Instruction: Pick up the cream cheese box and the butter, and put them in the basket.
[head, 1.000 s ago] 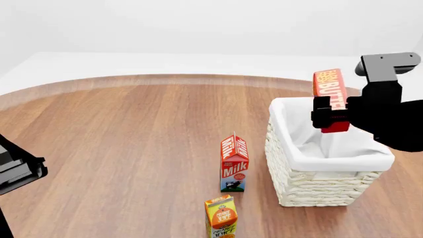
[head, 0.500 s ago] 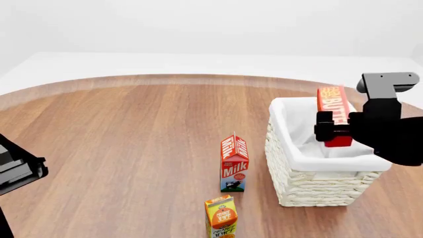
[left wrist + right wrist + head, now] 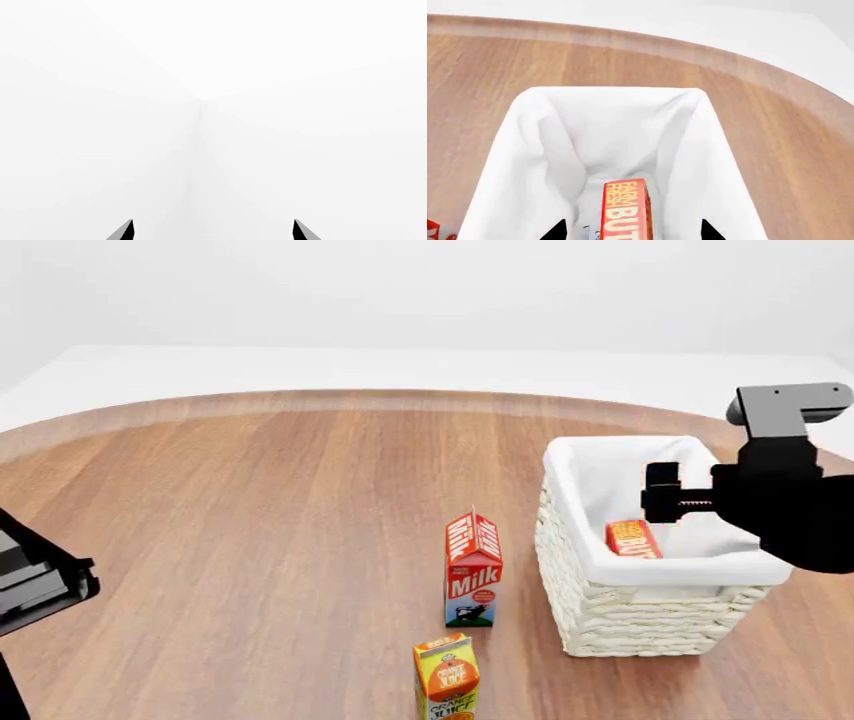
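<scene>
The butter [image 3: 631,538], a red-orange box with yellow lettering, lies inside the basket [image 3: 627,625] on its white liner. My right gripper [image 3: 663,498] hangs over the basket's opening, just above the butter. In the right wrist view the butter [image 3: 626,210] sits below and between the right gripper's [image 3: 634,231] widely spread fingertips, touching neither. The basket rim [image 3: 614,92] frames it. My left gripper [image 3: 213,231] is open and faces a blank white background. I cannot make out the cream cheese box in any view.
A red-and-white milk carton [image 3: 473,568] stands left of the basket. An orange juice carton [image 3: 446,676] stands nearer the front edge. The round wooden table's far edge [image 3: 267,400] curves across the back. My left arm [image 3: 40,585] sits at the far left.
The right gripper lowered the butter into the basket and let go. The butter now rests on the liner and the jaws stand apart. The left arm has not moved.
</scene>
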Tool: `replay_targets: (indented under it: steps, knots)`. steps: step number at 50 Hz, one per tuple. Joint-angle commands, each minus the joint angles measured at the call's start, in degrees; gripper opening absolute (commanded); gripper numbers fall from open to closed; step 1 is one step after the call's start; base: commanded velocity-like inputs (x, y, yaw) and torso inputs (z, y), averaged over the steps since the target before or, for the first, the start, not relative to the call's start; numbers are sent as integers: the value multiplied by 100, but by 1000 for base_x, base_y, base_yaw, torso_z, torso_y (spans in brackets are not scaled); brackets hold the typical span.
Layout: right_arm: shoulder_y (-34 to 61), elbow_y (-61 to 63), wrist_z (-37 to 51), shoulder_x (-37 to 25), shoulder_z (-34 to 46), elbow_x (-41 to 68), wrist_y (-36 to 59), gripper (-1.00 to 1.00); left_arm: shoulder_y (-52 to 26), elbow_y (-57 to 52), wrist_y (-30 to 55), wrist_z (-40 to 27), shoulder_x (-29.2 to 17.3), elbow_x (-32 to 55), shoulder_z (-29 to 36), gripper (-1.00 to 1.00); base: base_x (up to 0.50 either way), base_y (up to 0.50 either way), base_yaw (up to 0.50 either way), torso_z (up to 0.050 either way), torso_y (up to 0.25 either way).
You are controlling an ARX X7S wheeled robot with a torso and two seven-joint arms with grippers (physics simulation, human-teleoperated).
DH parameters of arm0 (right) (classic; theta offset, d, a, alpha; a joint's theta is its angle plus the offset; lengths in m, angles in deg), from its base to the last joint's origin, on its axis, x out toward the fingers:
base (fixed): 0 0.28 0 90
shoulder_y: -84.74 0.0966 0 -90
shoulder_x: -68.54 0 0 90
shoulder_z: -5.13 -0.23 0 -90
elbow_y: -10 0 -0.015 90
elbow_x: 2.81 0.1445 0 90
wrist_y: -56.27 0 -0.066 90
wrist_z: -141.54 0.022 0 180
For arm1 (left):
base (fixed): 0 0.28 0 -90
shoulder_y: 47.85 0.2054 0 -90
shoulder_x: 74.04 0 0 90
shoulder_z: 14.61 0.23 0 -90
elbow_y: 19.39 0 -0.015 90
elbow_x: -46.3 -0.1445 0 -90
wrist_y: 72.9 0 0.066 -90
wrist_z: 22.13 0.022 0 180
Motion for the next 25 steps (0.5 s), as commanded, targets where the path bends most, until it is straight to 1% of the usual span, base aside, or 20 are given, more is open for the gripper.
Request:
replay_targets:
  steps: [1, 9, 12, 14, 15, 18, 19, 22, 23, 25]
  knots:
    - [102, -5, -155, 74, -189, -244, -5, 100, 17, 31, -74, 156, 115, -58, -128, 100, 0, 0, 0, 0, 0]
    - [112, 131, -115, 18, -219, -194, 24, 100, 24, 25, -76, 150, 112, -59, -135, 100, 0, 0, 0, 0, 0]
    - [40, 504, 65, -122, -329, 7, 65, 100, 27, 10, -69, 148, 106, -53, -144, 100, 0, 0, 0, 0, 0]
    - [-45, 943, 148, -283, -398, 188, 103, 100, 33, -16, -58, 144, 99, -50, -155, 100, 0, 0, 0, 0, 0]
    - [-130, 1369, 324, -461, -535, 458, 118, 100, 34, -20, -60, 143, 98, -46, -158, 100, 0, 0, 0, 0, 0]
    - [-277, 1900, 546, -712, -730, 853, 99, 100, 38, -15, -66, 145, 101, -53, -151, 100, 0, 0, 0, 0, 0]
    - [-420, 2380, 714, -969, -888, 1154, 32, 100, 48, -23, -73, 147, 103, -62, -144, 100, 0, 0, 0, 0, 0]
    - [-540, 2778, 852, -1171, -985, 1329, -26, 100, 47, -28, -72, 147, 102, -59, -143, 100, 0, 0, 0, 0, 0]
    - [-763, 3429, 1051, -1526, -1175, 1667, -218, 100, 41, -28, -66, 149, 106, -69, -123, 100, 0, 0, 0, 0, 0]
    - [-877, 3756, 1066, -1710, -1261, 1816, -311, 100, 47, -48, -66, 152, 108, -82, -108, 100, 0, 0, 0, 0, 0]
